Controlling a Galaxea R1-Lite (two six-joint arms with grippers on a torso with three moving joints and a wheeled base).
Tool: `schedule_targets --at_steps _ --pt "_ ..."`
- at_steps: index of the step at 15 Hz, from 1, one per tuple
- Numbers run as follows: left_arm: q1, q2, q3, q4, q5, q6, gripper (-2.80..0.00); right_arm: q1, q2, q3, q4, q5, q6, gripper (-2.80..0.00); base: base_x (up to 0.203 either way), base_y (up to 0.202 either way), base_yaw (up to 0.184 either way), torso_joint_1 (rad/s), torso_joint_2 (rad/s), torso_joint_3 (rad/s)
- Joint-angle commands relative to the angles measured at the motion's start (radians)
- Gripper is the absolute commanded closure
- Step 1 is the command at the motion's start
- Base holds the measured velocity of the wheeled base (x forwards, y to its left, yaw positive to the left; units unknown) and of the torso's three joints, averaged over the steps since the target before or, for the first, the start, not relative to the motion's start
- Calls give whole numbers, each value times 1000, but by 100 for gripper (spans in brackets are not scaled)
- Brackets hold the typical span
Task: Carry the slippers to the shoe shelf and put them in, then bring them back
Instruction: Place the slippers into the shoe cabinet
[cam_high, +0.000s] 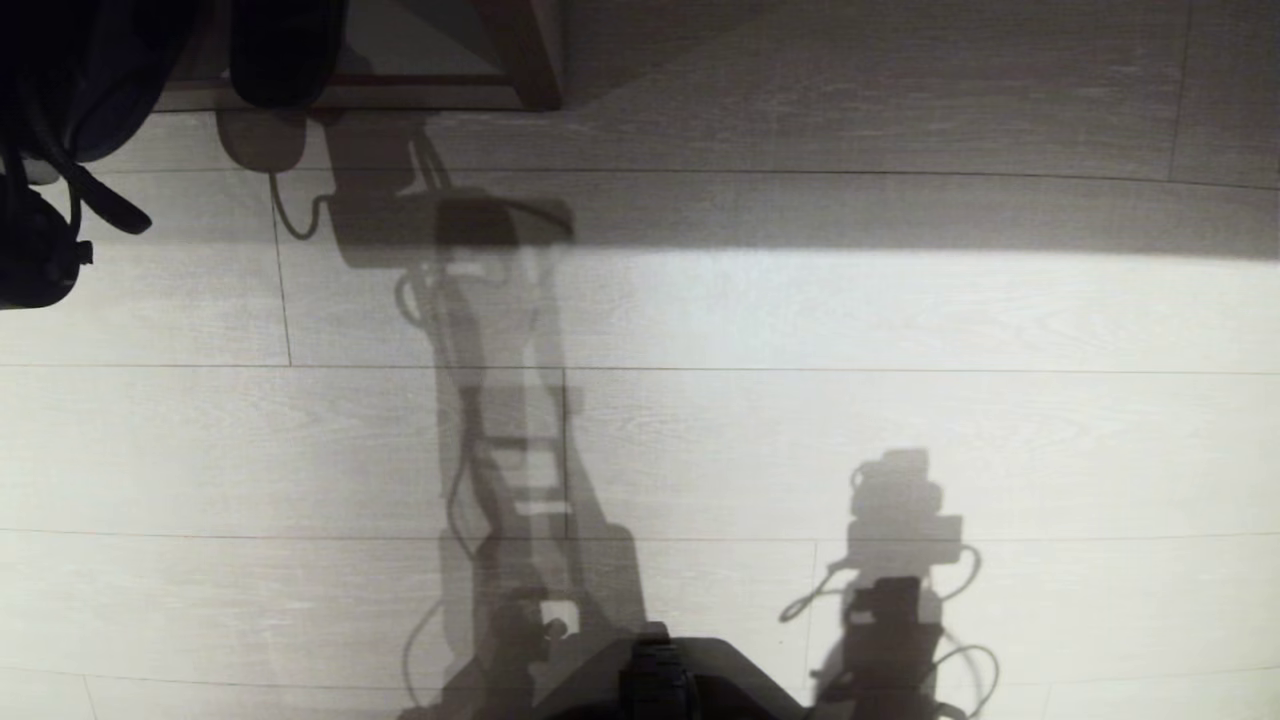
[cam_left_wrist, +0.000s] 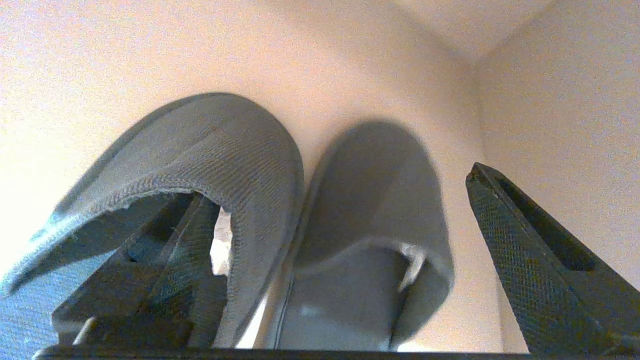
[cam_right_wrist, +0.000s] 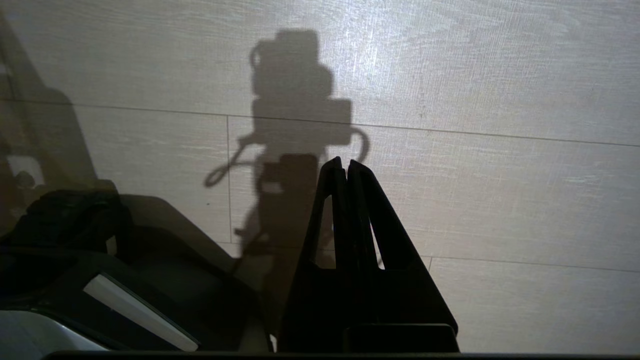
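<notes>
Nearest in the head view, the robot's dark base (cam_high: 655, 675) is cut off by the lower edge, and arm shadows fall across the pale plank floor (cam_high: 900, 330). The right gripper (cam_right_wrist: 346, 167) hangs over that floor, its fingers pressed together with nothing between them. Farther off, at the top left, the left arm (cam_high: 45, 150) is a dark mass, mostly out of frame. The left gripper (cam_left_wrist: 340, 200) stands wide: one finger (cam_left_wrist: 192, 240) sits inside the opening of one of the slippers (cam_left_wrist: 370, 210), the other finger (cam_left_wrist: 520, 245) is clear beside the pair. The slippers lie side by side, touching, toes toward the pale back wall of the shelf (cam_left_wrist: 560, 100), heels cut off
</notes>
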Motion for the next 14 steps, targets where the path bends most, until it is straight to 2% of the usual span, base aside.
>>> schedule_targets --at_steps 1,5,14 --pt "-4 9 -4 -26 22 -18 -280 2 -2 0 0 0 0 0 0 0 0 0 0 0" --pt "-46 7 -2 -62 114 -34 -280 2 -2 0 0 0 0 0 0 0 0 0 0 0" --pt "-158 50 -3 -106 134 -26 -280 0 -2 0 0 0 0 0 0 0 0 0 0 0"
